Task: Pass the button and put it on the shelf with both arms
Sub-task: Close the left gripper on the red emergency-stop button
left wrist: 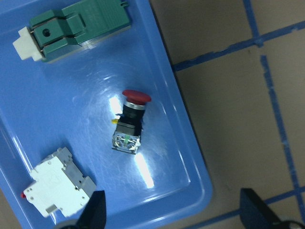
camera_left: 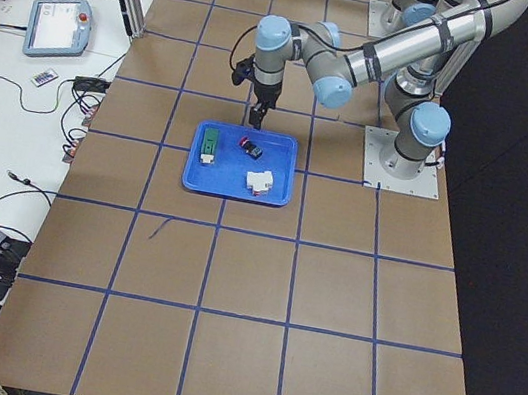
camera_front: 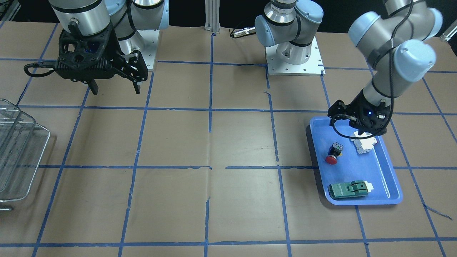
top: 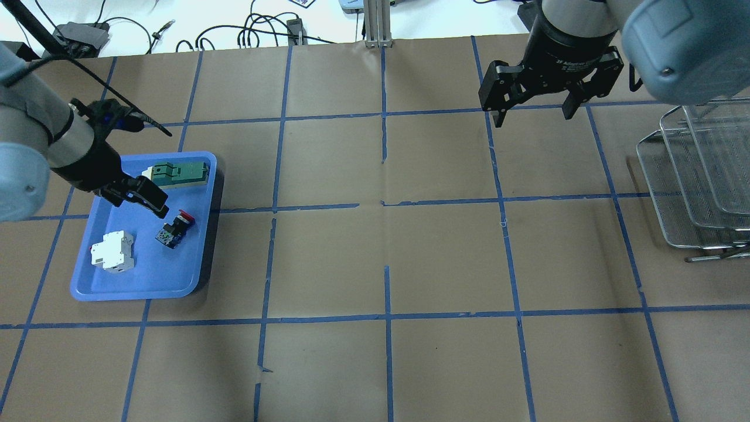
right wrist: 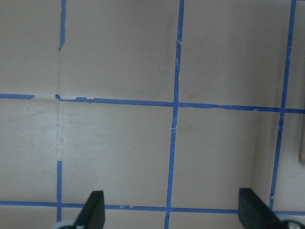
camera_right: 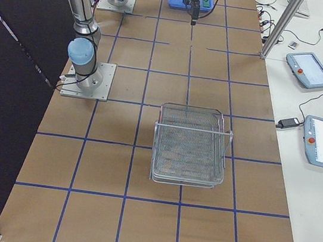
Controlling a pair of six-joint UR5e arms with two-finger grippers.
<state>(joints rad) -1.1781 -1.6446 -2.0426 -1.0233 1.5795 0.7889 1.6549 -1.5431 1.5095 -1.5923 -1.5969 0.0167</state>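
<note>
The button (left wrist: 129,121), with its red head and black body, lies on its side in the blue tray (top: 152,275). It also shows in the front view (camera_front: 332,154) and the overhead view (top: 174,227). My left gripper (left wrist: 174,214) is open and empty, and hovers above the tray just beside the button. In the overhead view the left gripper (top: 140,199) is up and left of the button. My right gripper (top: 533,117) is open and empty, high over bare table. The wire shelf (top: 697,181) stands at the table's right end, to the right of the right gripper.
A white breaker block (left wrist: 57,183) and a flat green part (left wrist: 78,26) lie in the same tray on either side of the button. The brown table carries a grid of blue tape. An aluminium post (top: 378,23) stands at the far edge.
</note>
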